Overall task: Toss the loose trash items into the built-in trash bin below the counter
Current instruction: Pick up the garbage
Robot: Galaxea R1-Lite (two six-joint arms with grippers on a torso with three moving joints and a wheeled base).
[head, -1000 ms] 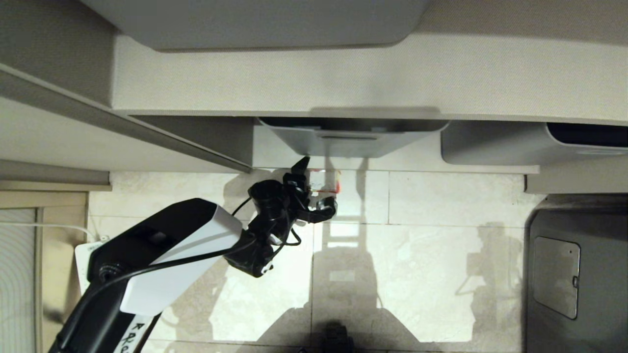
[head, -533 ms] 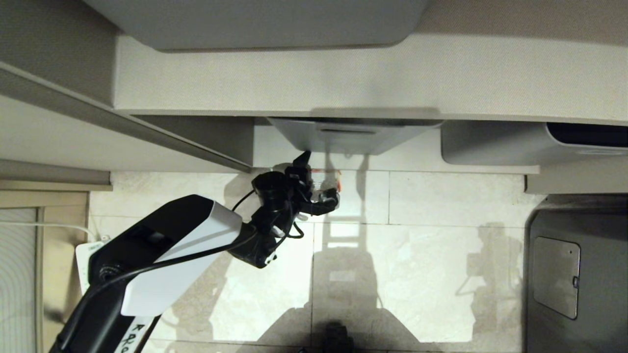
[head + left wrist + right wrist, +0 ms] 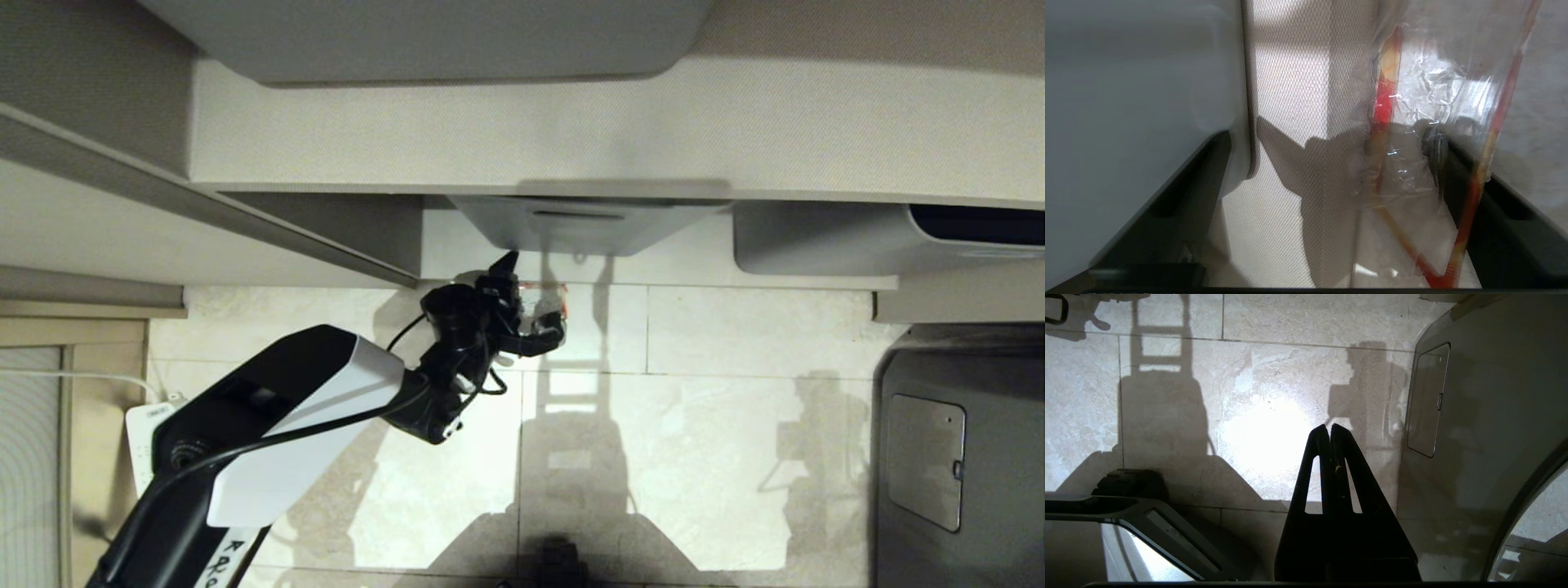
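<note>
One wrapper [image 3: 1412, 163] lies over a finger of the left hand [image 3: 531, 314], low at the tub's [image 3: 580, 229] six o'clock, jaws wide but narrower than a second ago, so pickup seems underway; right hand [image 3: 1331, 430] shut, parked.

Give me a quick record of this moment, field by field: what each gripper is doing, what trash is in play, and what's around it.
left gripper: near the floor below the beige shelf, jaws spread wide
trash in play: clear red-and-yellow-edged wrapper, draped against one finger, not clamped
nearby: grey tub just beyond the gripper, a second grey tub to its right
right gripper: parked over the tiled floor, fingers together, empty
trash bin: not identifiable in these views
</note>
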